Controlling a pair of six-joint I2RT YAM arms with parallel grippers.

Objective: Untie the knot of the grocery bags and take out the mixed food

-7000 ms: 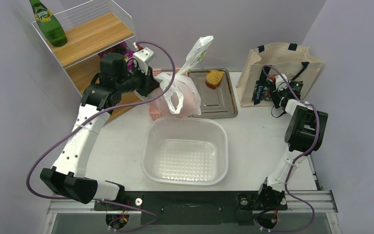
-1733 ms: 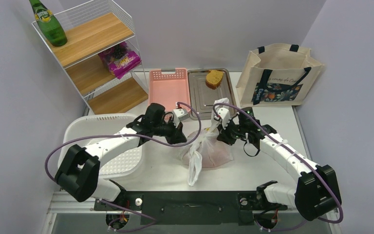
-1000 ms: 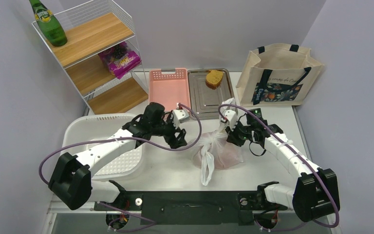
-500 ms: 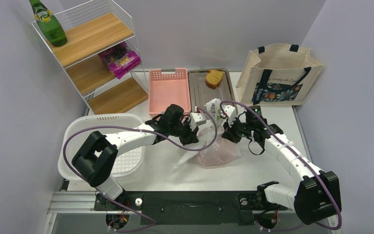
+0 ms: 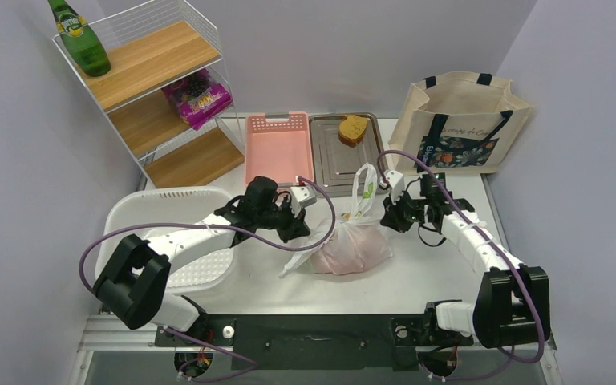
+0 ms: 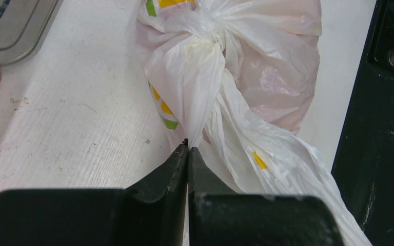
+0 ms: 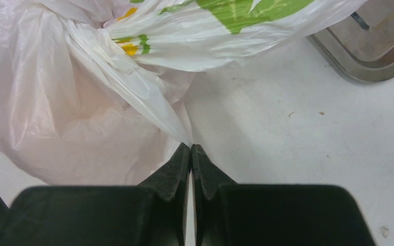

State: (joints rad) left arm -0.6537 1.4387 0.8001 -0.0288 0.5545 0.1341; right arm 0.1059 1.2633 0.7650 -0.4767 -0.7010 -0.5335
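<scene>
Plastic bag (image 5: 345, 250) lies on its side on the tabletop (image 5: 417, 277), roughly centred between the two arms. Knot (image 6: 209, 40) is tied and bunched tight. In the top view one handle loop stands up from the knot toward the metal tray (image 5: 333, 172). A second tail trails flat toward the near edge, on the left arm's side.

Left fingers (image 6: 187, 154): pressed together. The tips nip a fold of film just below the knot, on the tail with the yellow and green print. The knot sits directly beyond the tips in the left wrist view.

Right fingers (image 7: 191, 152): pressed together. A taut strand of film runs from the knot area straight into the tips. The green-printed loop passes beyond them, toward the tray corner.

Contents: only a pinkish mass shows through the film. Cannot tell the individual items.

Canvas tote (image 5: 459, 120) stands upright at the far right of the tabletop, mouth open, close behind the right arm's wrist.

Other items:
- A slice of bread (image 5: 354, 130) sits at the far end of the tray.
- Pink basket (image 5: 279, 148) is just beside the tray, on its left.
- White perforated tub (image 5: 160, 192) is at the near left, partly under the left arm.
- Wire shelf (image 5: 156, 48) at far left holds a green glass bottle (image 5: 80, 40) on the top level and a purple snack packet (image 5: 200, 98) one level down.
</scene>
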